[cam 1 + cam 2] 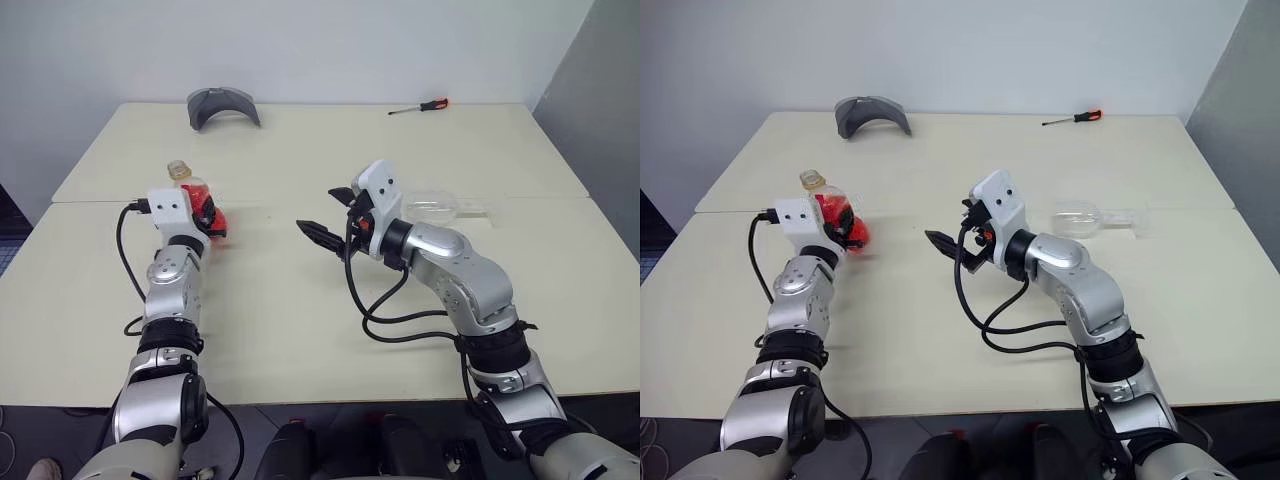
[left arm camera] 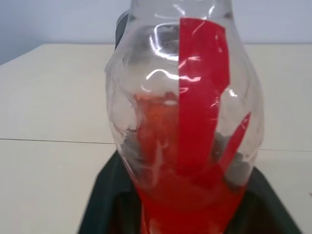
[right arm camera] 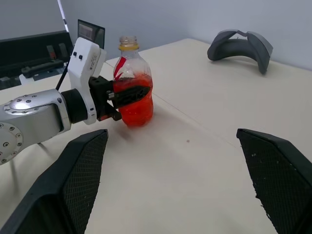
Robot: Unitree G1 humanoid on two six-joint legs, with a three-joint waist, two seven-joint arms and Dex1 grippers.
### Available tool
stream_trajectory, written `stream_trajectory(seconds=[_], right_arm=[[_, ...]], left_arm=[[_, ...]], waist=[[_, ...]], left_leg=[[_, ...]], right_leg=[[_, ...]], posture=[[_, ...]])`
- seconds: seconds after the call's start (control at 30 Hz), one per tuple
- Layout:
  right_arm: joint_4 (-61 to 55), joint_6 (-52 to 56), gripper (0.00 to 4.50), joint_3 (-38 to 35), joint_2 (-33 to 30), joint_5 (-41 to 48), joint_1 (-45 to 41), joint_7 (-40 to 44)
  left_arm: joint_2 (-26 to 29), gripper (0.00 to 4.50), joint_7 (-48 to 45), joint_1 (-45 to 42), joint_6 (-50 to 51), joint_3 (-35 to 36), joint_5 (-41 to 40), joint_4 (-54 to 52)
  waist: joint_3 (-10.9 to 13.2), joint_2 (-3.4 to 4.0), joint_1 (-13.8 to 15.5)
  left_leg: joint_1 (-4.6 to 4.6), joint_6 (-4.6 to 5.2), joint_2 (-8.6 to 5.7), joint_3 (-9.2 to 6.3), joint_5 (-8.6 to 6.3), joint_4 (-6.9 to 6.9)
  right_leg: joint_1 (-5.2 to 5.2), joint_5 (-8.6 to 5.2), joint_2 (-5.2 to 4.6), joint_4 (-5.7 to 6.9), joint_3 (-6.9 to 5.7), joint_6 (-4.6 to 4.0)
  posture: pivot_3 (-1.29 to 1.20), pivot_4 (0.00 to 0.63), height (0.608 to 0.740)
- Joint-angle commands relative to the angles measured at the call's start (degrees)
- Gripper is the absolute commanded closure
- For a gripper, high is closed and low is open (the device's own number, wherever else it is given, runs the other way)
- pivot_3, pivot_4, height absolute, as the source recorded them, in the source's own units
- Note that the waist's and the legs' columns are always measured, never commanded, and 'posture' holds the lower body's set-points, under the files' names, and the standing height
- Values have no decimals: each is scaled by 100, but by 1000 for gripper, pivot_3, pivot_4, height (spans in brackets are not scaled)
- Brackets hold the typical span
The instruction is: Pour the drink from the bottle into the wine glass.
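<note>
The bottle (image 1: pixel 194 188) stands upright on the table's left side, uncapped, with a yellow ring on its neck and a red label. The red drink (image 3: pixel 136 109) fills about its lower half. My left gripper (image 1: pixel 213 221) reaches level from the near side and has the bottle's lower body within it; the bottle (image 2: pixel 180 122) looms close in the left wrist view. The wine glass (image 1: pixel 437 207) lies on its side on the table at the right, empty. My right gripper (image 1: pixel 320 211) hovers open above the table's middle, pointing left toward the bottle, apart from both the bottle and the glass.
A grey curved shell (image 1: pixel 222 105) rests at the table's far edge on the left. A red-handled screwdriver (image 1: pixel 420 106) lies at the far right. A seam crosses the cream table (image 1: pixel 300 330) from side to side just behind the bottle.
</note>
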Motion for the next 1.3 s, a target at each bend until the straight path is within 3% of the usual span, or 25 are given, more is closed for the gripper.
stream_trajectory(seconds=[0.03,0.17,0.47,0.83,0.97,1.07,1.13,1.3], right_arm=[[-93,-146,0,-113,39,78,-158,52],[-189,-181,0,-70,73,205,-112,234],[-240,-263,0,-31,-8,316,-56,520],[-312,-327,0,-11,-120,126,295,381],[-743,-124,0,-119,-392,147,672,266],[-956,-48,0,-279,-930,-86,904,194],[-795,-457,0,-427,-1711,-691,1092,187],[51,-1911,0,-409,-3010,-1804,1379,114]], left_arm=[[64,1218,-35,20,42,93,-95,-301],[68,18,-22,160,101,76,-104,-466],[46,18,76,706,579,102,-173,-1445],[-25,18,27,2476,2299,238,-809,-4470],[433,18,-661,3544,3213,71,-1324,-6208],[979,18,-1407,4221,3463,-421,-1425,-7246],[1372,18,-2178,4375,3512,-799,-1775,-7888],[1799,18,-3265,3739,3686,-1301,-2330,-7923]], waist=[[0,0,0],[0,0,-2],[0,0,-3],[-2,-3,0],[-2,-4,-1],[0,-1,14],[-2,1,49],[1,7,126]], left_leg=[[0,0,0,0,0,0],[1,0,0,0,0,0],[1,0,0,-1,0,0],[1,1,3,-1,-1,-2],[2,1,4,4,-2,-2],[4,17,7,1,-11,-6],[19,21,5,-1,-13,-4],[16,21,-4,7,-13,-4]], right_leg=[[0,0,0,0,0,0],[0,0,0,0,1,0],[0,0,0,0,1,0],[2,0,0,-1,2,-1],[5,0,0,-4,10,0],[6,0,1,-4,7,-1],[26,-1,0,-7,2,-2],[32,-1,-4,-25,4,1]], posture=[[0,150,740],[0,150,740],[0,150,740],[0,150,740],[0,150,740],[0,150,740],[0,150,740],[0,150,740]])
